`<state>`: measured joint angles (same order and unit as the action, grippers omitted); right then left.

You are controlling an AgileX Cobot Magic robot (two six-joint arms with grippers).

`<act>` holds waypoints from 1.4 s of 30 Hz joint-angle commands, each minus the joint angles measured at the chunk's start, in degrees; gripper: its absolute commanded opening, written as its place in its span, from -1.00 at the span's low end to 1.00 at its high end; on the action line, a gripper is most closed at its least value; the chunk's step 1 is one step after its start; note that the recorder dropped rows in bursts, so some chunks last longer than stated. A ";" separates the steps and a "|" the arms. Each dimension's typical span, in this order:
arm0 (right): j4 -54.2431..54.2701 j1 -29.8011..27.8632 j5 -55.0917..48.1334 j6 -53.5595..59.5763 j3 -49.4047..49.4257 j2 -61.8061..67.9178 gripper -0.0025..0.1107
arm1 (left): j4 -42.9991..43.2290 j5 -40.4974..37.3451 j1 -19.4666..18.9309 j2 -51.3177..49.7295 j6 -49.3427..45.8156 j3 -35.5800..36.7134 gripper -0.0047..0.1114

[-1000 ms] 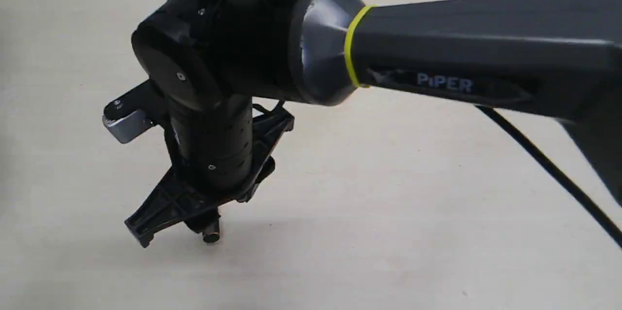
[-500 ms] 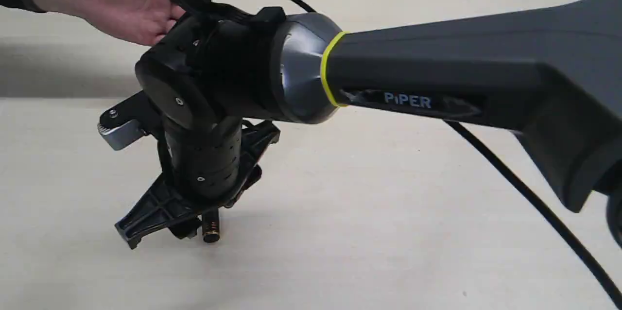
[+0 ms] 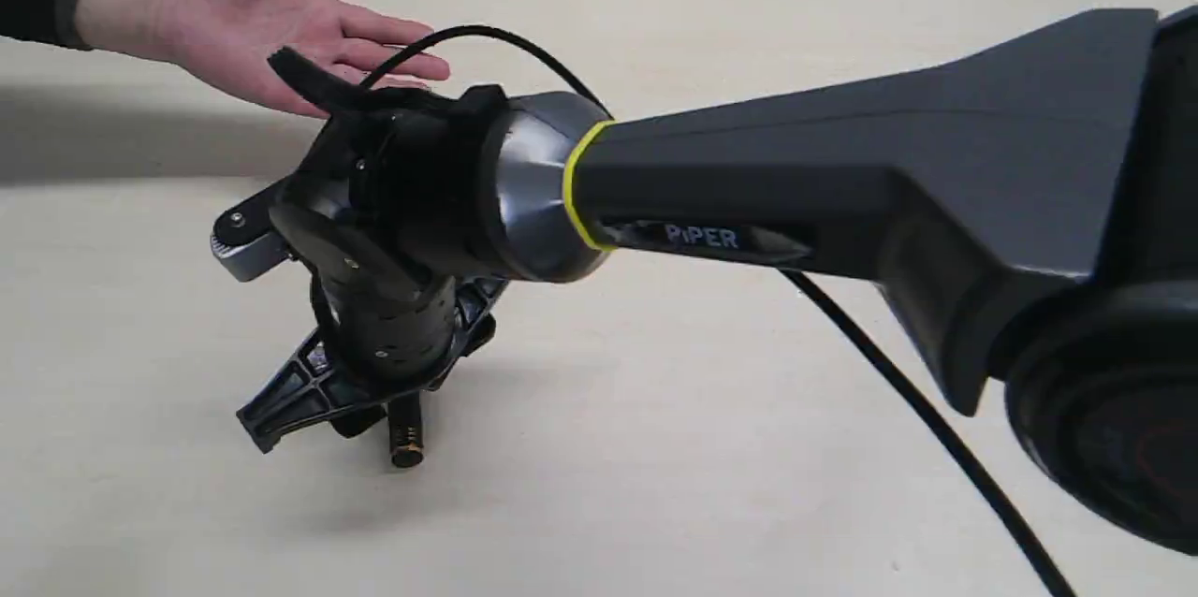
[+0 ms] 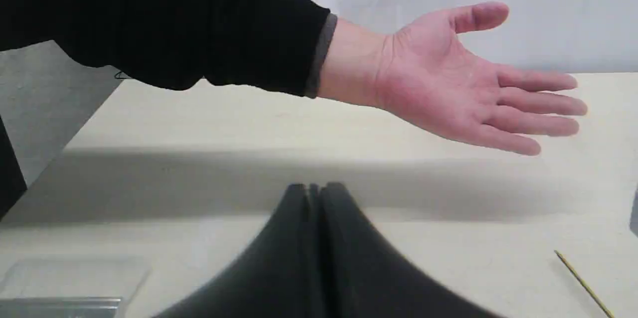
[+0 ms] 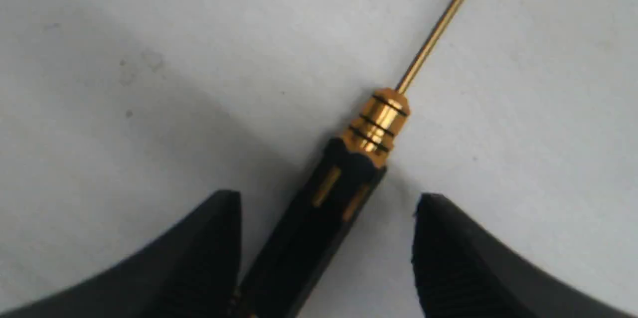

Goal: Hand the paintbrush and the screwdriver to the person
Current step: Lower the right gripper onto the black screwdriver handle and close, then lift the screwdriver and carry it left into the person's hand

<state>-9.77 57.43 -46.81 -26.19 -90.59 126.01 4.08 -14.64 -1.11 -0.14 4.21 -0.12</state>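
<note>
The screwdriver [image 5: 349, 168] lies flat on the table, black handle and gold collar between the fingers of my right gripper [image 5: 326, 201]. That gripper is open, and the handle lies close to one finger [image 5: 219, 228]. In the exterior view the right gripper [image 3: 382, 433] points down at the table, with the screwdriver's handle end [image 3: 406, 447] showing under it. The person's hand [image 3: 271, 26] is held out palm up at the back left. My left gripper [image 4: 314, 191] is shut and empty, below the hand [image 4: 463, 83]. A pale flat shape with a silver band [image 4: 65, 298] at the frame edge looks like the paintbrush.
The right arm's long dark link [image 3: 842, 167] and its black cable [image 3: 898, 391] cross over the table [image 3: 655, 466]. The screwdriver's thin brassy shaft [image 4: 583, 283] shows in the left wrist view. The table's left edge [image 4: 84, 123] drops off beside the person's dark sleeve [image 4: 199, 24].
The person's hand has come in at the back left and opened palm up. The right arm's wrist has sunk lower, while its gripper stays over the screwdriver.
</note>
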 commanded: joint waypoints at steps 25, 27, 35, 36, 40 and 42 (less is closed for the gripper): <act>-1.49 0.01 -4.32 2.95 -0.65 2.16 -0.88 | -0.03 0.36 0.47 0.14 0.12 0.12 -0.92; -1.49 0.01 -4.32 2.98 -0.65 0.41 -0.88 | -0.03 0.36 0.47 0.14 0.12 0.12 -0.92; -1.44 1.29 -5.07 5.94 -0.65 -9.14 -0.88 | -0.03 0.36 0.47 0.14 0.12 0.12 -0.92; -1.44 1.39 -5.19 6.04 -0.65 -10.51 -0.88 | -0.03 0.36 0.47 0.14 0.12 0.12 -0.92; -1.62 2.00 -4.92 6.11 -0.65 -15.18 -0.88 | -0.25 0.29 0.47 0.14 0.12 0.12 -0.92; -1.62 2.00 -4.56 6.36 -0.65 -17.26 -0.88 | -0.25 0.29 0.47 0.14 0.12 0.12 -0.92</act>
<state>-11.23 59.43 -51.65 -20.47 -91.28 110.75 4.08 -14.64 -1.11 -0.14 4.21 -0.12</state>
